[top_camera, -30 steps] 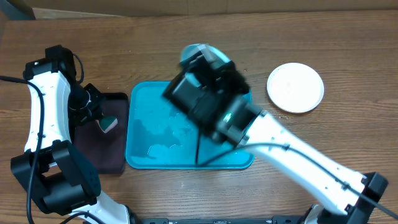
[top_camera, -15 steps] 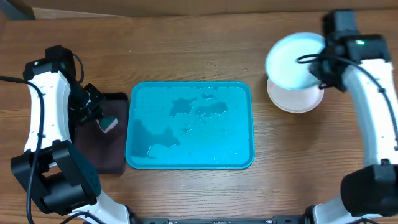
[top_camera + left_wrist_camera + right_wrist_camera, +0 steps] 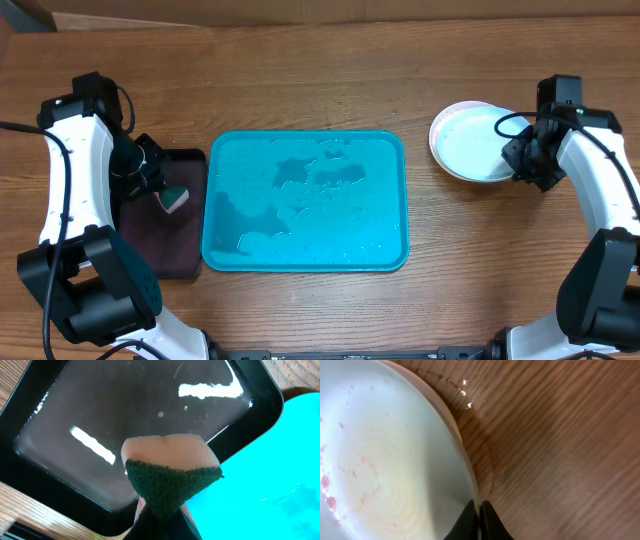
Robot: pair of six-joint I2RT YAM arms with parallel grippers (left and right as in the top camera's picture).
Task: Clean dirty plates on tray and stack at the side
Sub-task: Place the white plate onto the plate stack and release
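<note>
The turquoise tray (image 3: 300,215) lies mid-table, wet, with no plates on it. At the right, a pale plate (image 3: 472,145) is held just over another plate whose rim (image 3: 447,112) peeks out at the upper left. My right gripper (image 3: 522,158) is shut on the top plate's right rim. In the right wrist view the jaws (image 3: 479,506) pinch that rim, and the plate (image 3: 385,460) shows faint red specks. My left gripper (image 3: 165,190) is shut on a sponge (image 3: 176,199) with a green scouring side (image 3: 170,480), held over the black tray (image 3: 160,245).
The black tray (image 3: 125,410) holds a film of water and sits just left of the turquoise tray (image 3: 270,470). Water drops mark the wood (image 3: 462,392) beside the plates. Bare wooden table runs along the back.
My right arm has swung from over the tray to the right side and is lowering the plate onto the white one. The left arm and sponge have not moved.
</note>
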